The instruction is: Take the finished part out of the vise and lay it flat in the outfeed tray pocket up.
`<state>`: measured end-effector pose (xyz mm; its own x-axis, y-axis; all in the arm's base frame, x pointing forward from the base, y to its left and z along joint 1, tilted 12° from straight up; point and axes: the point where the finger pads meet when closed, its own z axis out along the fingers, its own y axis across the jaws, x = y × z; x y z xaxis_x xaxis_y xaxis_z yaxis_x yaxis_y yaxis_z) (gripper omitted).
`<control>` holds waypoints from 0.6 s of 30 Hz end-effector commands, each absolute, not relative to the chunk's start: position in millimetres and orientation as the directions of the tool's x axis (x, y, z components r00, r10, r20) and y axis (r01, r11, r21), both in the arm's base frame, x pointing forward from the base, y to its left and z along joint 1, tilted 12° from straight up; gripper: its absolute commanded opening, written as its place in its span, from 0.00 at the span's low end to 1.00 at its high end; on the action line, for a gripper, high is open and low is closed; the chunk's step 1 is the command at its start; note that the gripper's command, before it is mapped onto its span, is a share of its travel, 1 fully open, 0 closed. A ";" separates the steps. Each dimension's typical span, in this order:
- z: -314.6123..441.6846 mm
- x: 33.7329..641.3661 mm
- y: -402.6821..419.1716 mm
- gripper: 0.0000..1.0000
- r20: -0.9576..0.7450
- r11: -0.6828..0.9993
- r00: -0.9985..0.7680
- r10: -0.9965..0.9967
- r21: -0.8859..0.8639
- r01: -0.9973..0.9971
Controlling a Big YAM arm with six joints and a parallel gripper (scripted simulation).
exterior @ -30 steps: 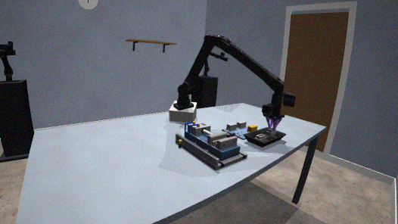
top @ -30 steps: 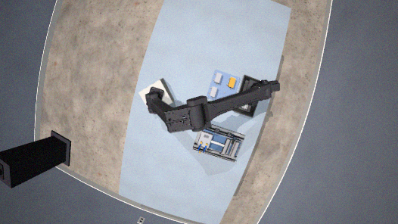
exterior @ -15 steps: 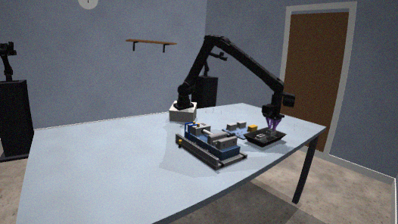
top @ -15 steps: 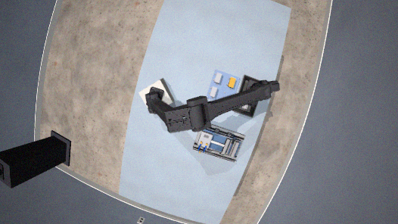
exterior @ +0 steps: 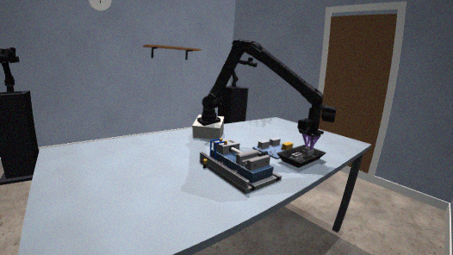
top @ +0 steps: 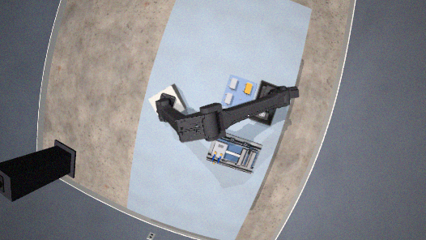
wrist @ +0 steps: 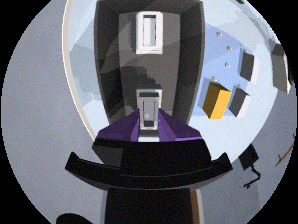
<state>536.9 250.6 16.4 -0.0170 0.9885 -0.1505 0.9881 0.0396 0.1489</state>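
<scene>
The finished part, a small grey block, is pinched between the purple fingers of the gripper at the centre of the wrist view, low over the floor of the black outfeed tray; whether it touches that floor cannot be told. A second grey piece lies flat higher up in the same tray. Left of the tray in the exterior view are a blue plate with an orange block, and the vise on the pale blue table.
</scene>
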 end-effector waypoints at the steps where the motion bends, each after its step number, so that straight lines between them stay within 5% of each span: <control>1: 27.8 546.9 250.7 0.00 -0.135 0.044 -0.020 0.991 0.180 0.983; 18: 29.8 548.2 251.3 0.00 -0.132 0.044 -0.020 0.991 0.185 0.982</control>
